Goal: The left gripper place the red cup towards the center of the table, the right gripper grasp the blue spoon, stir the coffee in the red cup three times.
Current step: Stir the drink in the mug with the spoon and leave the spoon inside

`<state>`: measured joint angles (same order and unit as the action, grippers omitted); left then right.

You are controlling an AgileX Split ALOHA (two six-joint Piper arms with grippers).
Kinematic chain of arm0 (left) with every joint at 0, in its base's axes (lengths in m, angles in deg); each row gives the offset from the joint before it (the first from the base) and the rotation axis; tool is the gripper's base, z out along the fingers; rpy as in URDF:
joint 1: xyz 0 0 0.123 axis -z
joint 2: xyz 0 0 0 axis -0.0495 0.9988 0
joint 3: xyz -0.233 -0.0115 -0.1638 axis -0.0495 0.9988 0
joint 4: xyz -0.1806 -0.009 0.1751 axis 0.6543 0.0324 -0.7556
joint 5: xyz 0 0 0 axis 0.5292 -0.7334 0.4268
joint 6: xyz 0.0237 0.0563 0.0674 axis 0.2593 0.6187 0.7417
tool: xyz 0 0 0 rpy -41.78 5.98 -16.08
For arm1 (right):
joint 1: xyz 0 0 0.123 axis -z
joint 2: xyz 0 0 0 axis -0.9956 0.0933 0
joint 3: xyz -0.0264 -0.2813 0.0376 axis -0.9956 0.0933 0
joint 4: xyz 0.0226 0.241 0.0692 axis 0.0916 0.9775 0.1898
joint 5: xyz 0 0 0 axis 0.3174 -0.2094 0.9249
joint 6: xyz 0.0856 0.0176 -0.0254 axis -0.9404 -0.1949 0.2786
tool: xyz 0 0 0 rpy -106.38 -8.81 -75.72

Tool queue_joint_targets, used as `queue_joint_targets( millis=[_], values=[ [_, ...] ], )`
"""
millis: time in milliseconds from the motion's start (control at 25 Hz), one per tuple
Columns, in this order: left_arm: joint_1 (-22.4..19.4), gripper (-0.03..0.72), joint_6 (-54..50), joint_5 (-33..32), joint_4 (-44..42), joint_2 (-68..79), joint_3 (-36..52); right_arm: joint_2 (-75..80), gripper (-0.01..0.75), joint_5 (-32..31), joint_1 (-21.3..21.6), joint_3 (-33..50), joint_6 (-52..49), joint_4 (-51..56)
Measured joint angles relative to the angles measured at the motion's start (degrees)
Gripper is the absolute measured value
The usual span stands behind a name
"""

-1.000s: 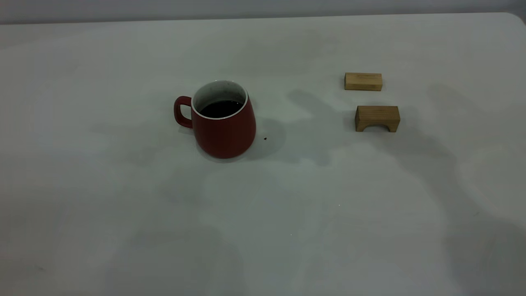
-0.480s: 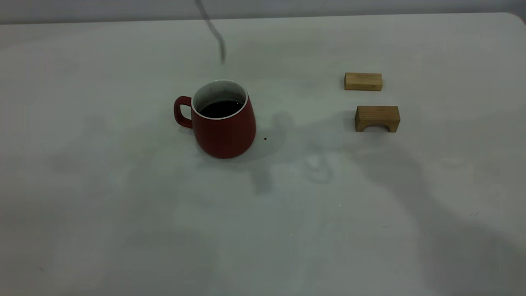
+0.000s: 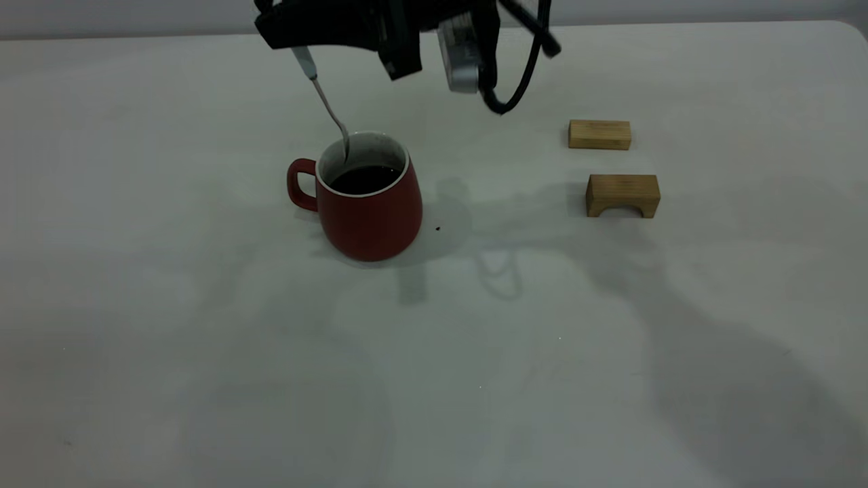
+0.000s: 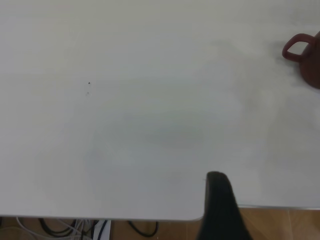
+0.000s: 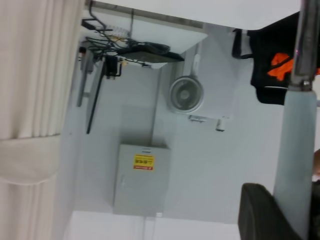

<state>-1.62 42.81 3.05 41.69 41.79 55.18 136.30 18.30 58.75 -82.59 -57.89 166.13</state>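
I've got the tabletop wide in the exterior view, mostly bare. Red cup stands upright roughly mid-tabletop, a bit toward the far edge and left of centre, handle pointing at the left edge. So the placing step looks done to me. Coffee sits dark and flat inside, well below the white rim.

Right gripper hangs above the far edge, above and slightly left of the cup, w/ its silver-grey box and cable trailing toward the right. Its fingers are pinching the blue spoon by the handle end; the right wrist view shows the pale handle running up past one finger.

Key relation: spoon's long axis slants down from the fingers toward the right and near side, bowl end just inside the cup mouth at the far-left of the rim. Can't tell if the bowl touches the coffee yet. I judge next move is straight down a little, then circling, keeping the neck off the rim.

Left gripper is parked at the left edge, well apart from the cup; fingers' state I can't tell.

Two wooden blocks sit toward the right edge, out of the way.
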Motion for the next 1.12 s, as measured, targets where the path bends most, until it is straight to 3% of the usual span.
queue_joint_targets(
  millis=[560,880,1120],
  values=[
    [0.0,0.560,0.0,0.0,0.0,0.0,0.0,7.7,0.151,7.9,1.1,-0.2,6.4,3.2],
    [0.0,0.560,0.0,0.0,0.0,0.0,0.0,8.1,0.151,0.9,2.4,-0.3,-3.5,4.3],
    [0.0,0.560,0.0,0.0,0.0,0.0,0.0,8.1,0.151,-0.6,2.4,-0.3,9.6,5.0]
  ],
)
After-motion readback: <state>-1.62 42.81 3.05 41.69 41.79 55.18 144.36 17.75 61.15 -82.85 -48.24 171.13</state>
